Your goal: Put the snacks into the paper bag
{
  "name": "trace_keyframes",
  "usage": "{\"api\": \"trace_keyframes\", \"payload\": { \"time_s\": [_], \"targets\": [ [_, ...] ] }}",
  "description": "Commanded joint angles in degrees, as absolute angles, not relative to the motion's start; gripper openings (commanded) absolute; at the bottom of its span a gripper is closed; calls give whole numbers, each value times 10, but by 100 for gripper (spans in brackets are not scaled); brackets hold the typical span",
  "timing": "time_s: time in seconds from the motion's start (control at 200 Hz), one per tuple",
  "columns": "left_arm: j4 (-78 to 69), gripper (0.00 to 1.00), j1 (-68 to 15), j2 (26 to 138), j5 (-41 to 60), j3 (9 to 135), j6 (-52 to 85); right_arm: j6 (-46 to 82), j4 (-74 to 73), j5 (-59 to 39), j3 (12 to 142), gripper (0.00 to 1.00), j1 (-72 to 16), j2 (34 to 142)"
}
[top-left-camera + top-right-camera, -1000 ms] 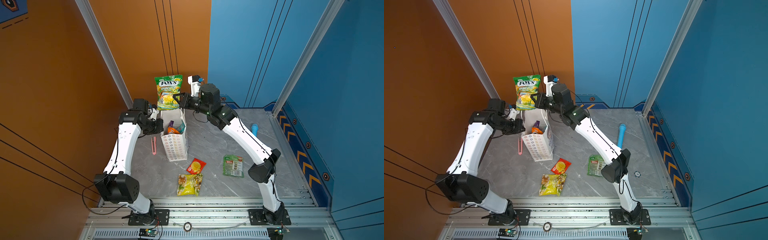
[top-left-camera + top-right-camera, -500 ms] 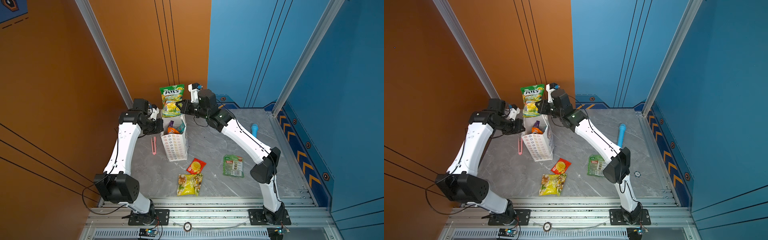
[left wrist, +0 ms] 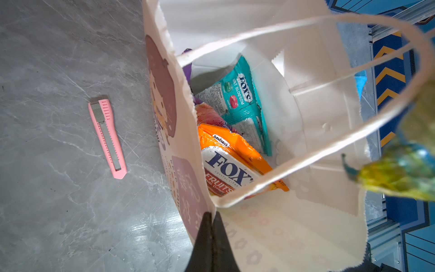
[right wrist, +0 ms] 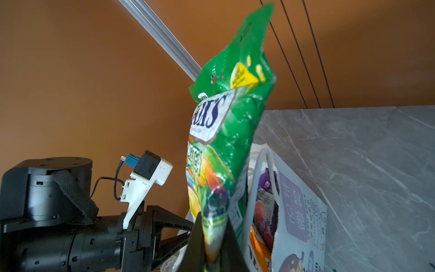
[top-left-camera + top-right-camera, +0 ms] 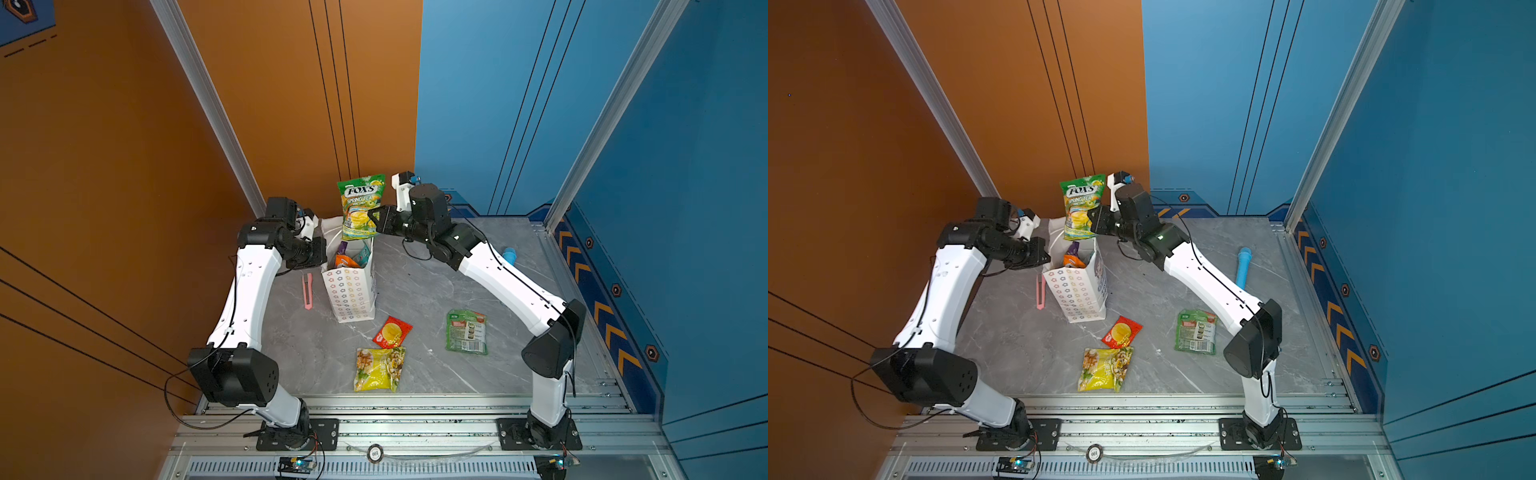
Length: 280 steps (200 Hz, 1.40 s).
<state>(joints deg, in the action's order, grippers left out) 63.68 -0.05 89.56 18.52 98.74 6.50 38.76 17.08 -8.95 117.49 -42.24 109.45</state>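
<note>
The right gripper [image 4: 213, 235] is clenched on the lower part of the Spring Tea packet [image 5: 360, 208]. The packet stands upright in the air just over the bag [image 5: 351, 293], at the 12 o'clock side of its mouth in both top views. The left gripper [image 3: 211, 219] is pinched shut on a corner of the bag's rim, keeping the mouth wide.

Inside the bag lie an orange packet [image 3: 230, 164], a teal packet [image 3: 240, 99] and a purple packet [image 5: 1074, 249].

The step in hand looks like the drop-in. The next move calls for lowering the packet straight down between the walls, then letting go.

Three packets wait on the desk [image 5: 419, 286]:
- a red packet [image 5: 392, 332] at the bag's 5 o'clock
- a yellow packet [image 5: 379, 369] just beyond the red one
- a green packet [image 5: 466, 331] at 4 o'clock

A pink cutter [image 5: 307, 291] lies at 9 o'clock and is no snack.
</note>
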Motion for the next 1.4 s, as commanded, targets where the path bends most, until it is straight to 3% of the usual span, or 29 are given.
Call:
{"api": "trace_keyframes", "payload": {
  "time_s": [0.0,0.37,1.396],
  "targets": [
    [630,0,0,882,203,997,62,369,139,-65,1161,0,-413,1053],
    [631,0,-1,880,203,997,63,368,155,-63,1130,0,-424,1054],
    [631,0,-2,881,206,999,62,422,195,-112,1259,0,-474,1215]
  ]
}}
